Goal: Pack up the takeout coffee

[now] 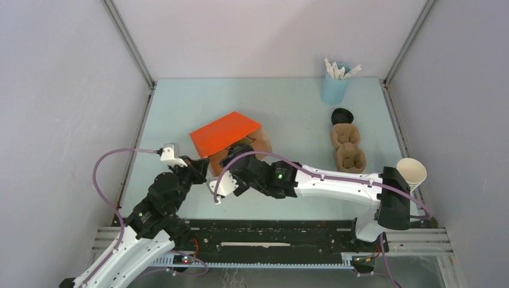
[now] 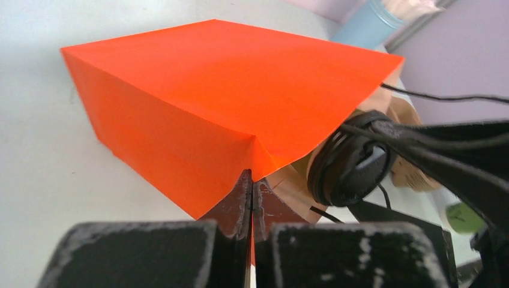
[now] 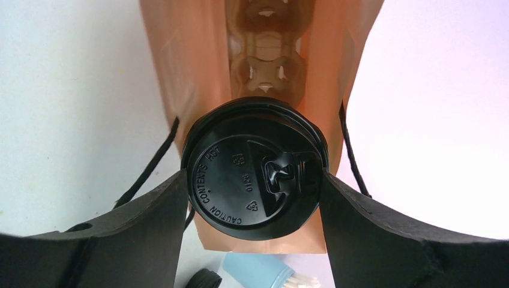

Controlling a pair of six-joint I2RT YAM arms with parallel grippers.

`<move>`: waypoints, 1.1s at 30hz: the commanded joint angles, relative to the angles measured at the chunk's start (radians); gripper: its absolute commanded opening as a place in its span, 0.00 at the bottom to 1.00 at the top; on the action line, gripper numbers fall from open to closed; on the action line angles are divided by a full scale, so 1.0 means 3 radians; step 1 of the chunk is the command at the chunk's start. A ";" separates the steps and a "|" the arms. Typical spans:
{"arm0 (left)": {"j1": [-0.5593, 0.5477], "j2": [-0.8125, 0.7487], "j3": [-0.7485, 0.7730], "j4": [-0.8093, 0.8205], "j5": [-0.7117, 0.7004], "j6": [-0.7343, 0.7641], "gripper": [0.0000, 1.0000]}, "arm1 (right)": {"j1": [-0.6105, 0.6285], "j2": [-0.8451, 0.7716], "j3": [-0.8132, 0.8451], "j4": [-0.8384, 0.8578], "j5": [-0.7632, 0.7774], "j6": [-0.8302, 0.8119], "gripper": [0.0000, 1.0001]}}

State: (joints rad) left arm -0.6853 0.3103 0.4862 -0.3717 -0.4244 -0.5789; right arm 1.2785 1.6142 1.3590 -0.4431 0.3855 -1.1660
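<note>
The orange bag (image 1: 223, 133) lies on its side mid-table, its mouth towards the arms. My left gripper (image 2: 252, 192) is shut on the upper left corner of the bag's (image 2: 228, 90) mouth, a strip of orange paper pinched between the jaws. My right gripper (image 3: 255, 178) is shut on the takeout coffee (image 3: 255, 171), its fingers pressing both sides of the cup just behind the black lid. The cup points into the bag's brown interior (image 3: 198, 72), with only the lid facing the camera. In the left wrist view the lid (image 2: 351, 168) sits right at the bag's mouth. From above, the right gripper (image 1: 240, 157) hides the cup.
A pale blue cup of white sticks (image 1: 334, 84) stands at the back right. A loose black lid (image 1: 342, 115) and brown moulded carriers (image 1: 348, 147) lie right of the bag. Lidless cups (image 1: 411, 173) sit at the right edge, beside the right arm's base.
</note>
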 commanded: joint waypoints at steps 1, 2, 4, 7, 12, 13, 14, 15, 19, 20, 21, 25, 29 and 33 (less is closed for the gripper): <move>-0.0014 -0.0094 -0.0105 0.0279 0.0612 0.0181 0.00 | 0.0023 -0.0268 -0.0075 0.0091 0.0096 -0.0044 0.49; -0.0015 -0.0118 -0.0122 0.0323 0.0712 0.0183 0.00 | 0.0039 -0.0296 -0.0100 0.0082 0.0115 -0.0041 0.49; -0.0016 -0.0148 -0.0158 0.0408 0.0883 0.0167 0.00 | 0.0111 -0.0354 -0.0119 0.0013 0.0185 -0.0009 0.49; -0.0016 -0.0109 -0.0186 0.0509 0.1097 0.0146 0.00 | 0.0232 -0.0468 -0.0163 -0.0166 0.0234 0.0097 0.50; -0.0016 0.0203 -0.0064 0.0455 0.1146 0.0117 0.00 | 0.0283 -0.0555 -0.0223 -0.0355 0.0146 0.0288 0.49; -0.0019 0.0307 -0.0001 0.0374 0.1109 0.0093 0.00 | 0.0268 -0.0546 -0.0238 -0.0356 0.0140 0.0293 0.50; -0.0021 0.0369 0.0074 0.0257 0.1008 0.0045 0.00 | 0.0253 -0.0540 -0.0254 -0.0340 0.0139 0.0290 0.49; -0.0032 0.0415 0.0149 0.0096 0.0877 -0.0018 0.00 | 0.0223 -0.0535 -0.0260 -0.0316 0.0113 0.0290 0.49; -0.0080 0.0393 0.0382 -0.0398 0.0412 -0.0203 0.00 | 0.0106 -0.0533 -0.0265 -0.0220 -0.0114 0.0325 0.49; -0.0085 0.0355 0.0415 -0.0472 0.0266 -0.0235 0.00 | 0.0085 -0.0518 -0.0266 -0.0198 -0.0154 0.0320 0.49; -0.0086 0.0321 0.0441 -0.0532 0.0174 -0.0251 0.00 | 0.0057 -0.0503 -0.0287 -0.0140 -0.0187 0.0306 0.49; -0.0085 0.0272 0.0455 -0.0615 -0.0010 -0.0254 0.00 | -0.0007 -0.0434 -0.0356 0.0076 -0.0241 0.0188 0.48; -0.0090 0.0306 0.0445 -0.0621 0.0005 -0.0258 0.00 | -0.0058 -0.0375 -0.0353 0.0194 -0.0333 0.0043 0.49; -0.0091 0.0314 0.0448 -0.0604 0.0001 -0.0243 0.00 | -0.0090 -0.0311 -0.0352 0.0230 -0.0378 -0.0128 0.49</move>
State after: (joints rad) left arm -0.7078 0.3946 0.5903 -0.5373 -0.3901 -0.6388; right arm 1.2633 1.5055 1.2518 -0.4374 0.3019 -1.1378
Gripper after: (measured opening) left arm 0.005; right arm 0.805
